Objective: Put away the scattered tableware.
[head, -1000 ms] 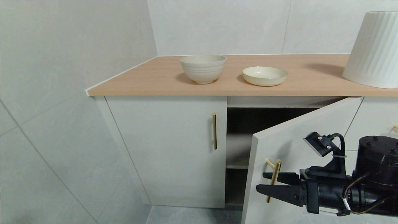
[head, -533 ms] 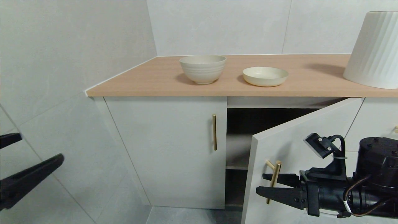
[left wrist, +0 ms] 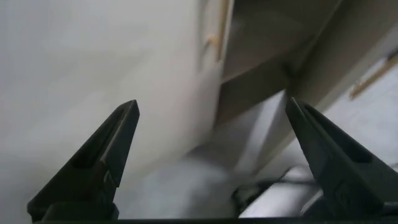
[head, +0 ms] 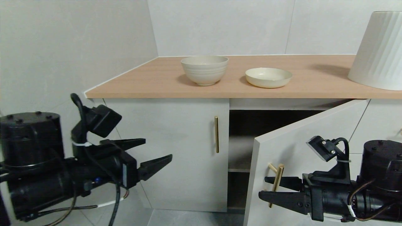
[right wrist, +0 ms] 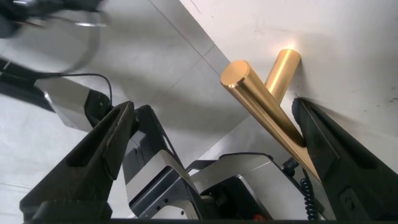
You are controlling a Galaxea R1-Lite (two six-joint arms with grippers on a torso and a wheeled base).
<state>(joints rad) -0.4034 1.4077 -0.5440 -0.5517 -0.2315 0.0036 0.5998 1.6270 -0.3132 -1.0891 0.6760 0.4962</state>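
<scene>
Right gripper: your right gripper (head: 263,187) stood spread wide, one jaw on either side of the brass handle (head: 276,184) on the open cabinet door (head: 301,138), not clamped on it.
Left gripper: your left gripper (head: 158,148) hung released and held nothing, in front of the closed door (head: 176,150).
Tableware: the bowl (head: 204,69) and the shallow dish (head: 268,77) sat near each other, apart, on the countertop (head: 150,86).

On the worktop (head: 150,83), the bowl (head: 204,69) stands left of the dish (head: 268,77), and the shade (head: 378,50) stands at the far right. Below, the left door (head: 182,163) is shut and the right door (head: 301,141) is swung out. The right hand (head: 263,185) straddles the door handle (head: 276,180). The left hand (head: 158,148) is before the left door.
</scene>
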